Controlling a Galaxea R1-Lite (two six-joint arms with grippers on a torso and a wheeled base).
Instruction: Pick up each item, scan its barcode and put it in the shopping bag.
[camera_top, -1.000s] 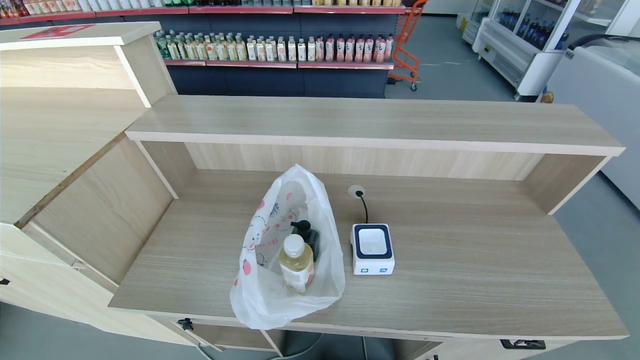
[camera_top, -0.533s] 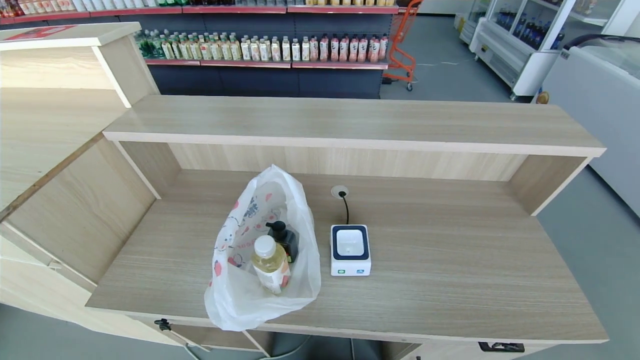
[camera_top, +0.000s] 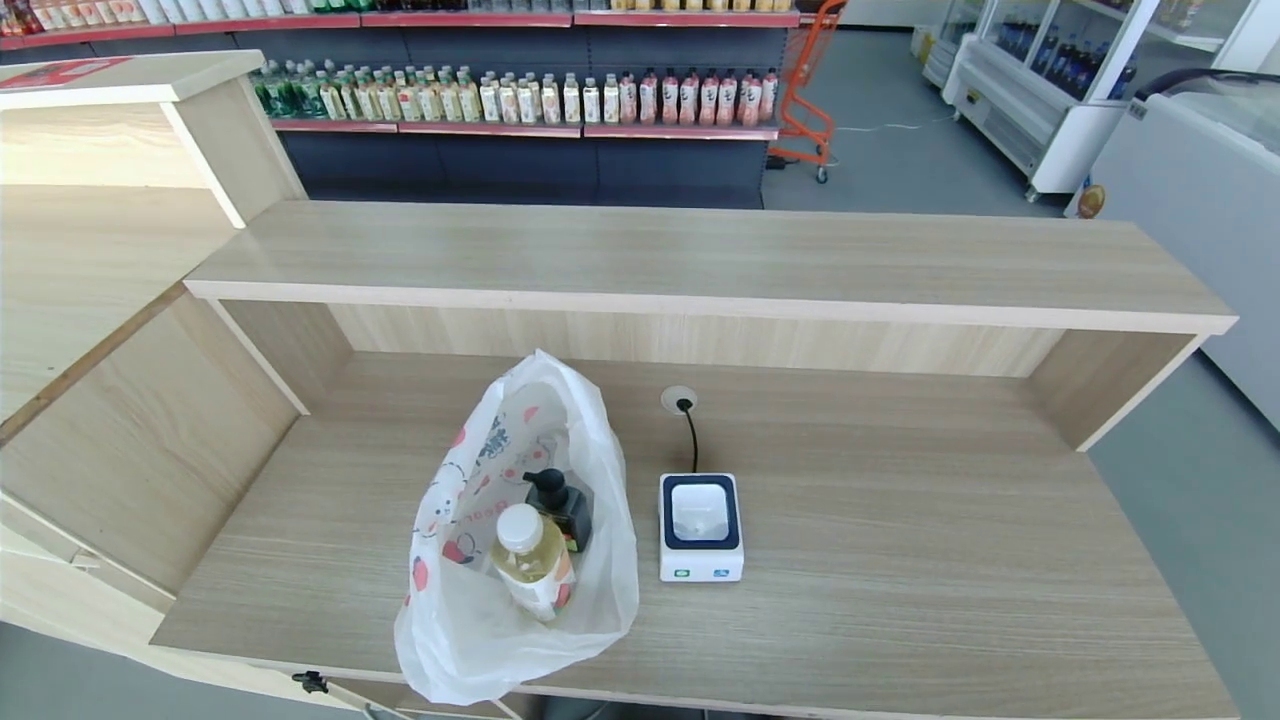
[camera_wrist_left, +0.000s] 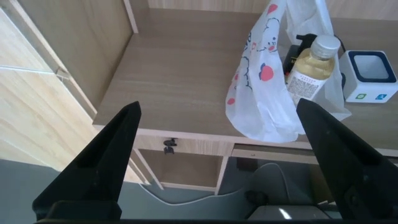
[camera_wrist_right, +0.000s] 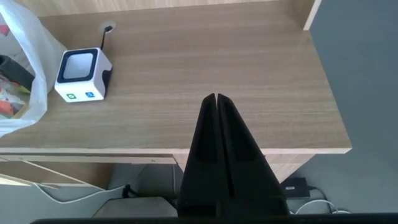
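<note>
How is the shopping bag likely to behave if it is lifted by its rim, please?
Probably floppy: the shopping bag is thin, crumpled film. Likely bottom-heavy, with the drink bottle and pump bottle inside, which may tip together.

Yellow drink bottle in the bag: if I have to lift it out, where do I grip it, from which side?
Take the yellow drink bottle at its neck just under the white cap, coming straight down through the open mouth of the shopping bag. It stands nearly upright, the bag walls wrap its body, and the dark pump bottle sits close behind.
</note>
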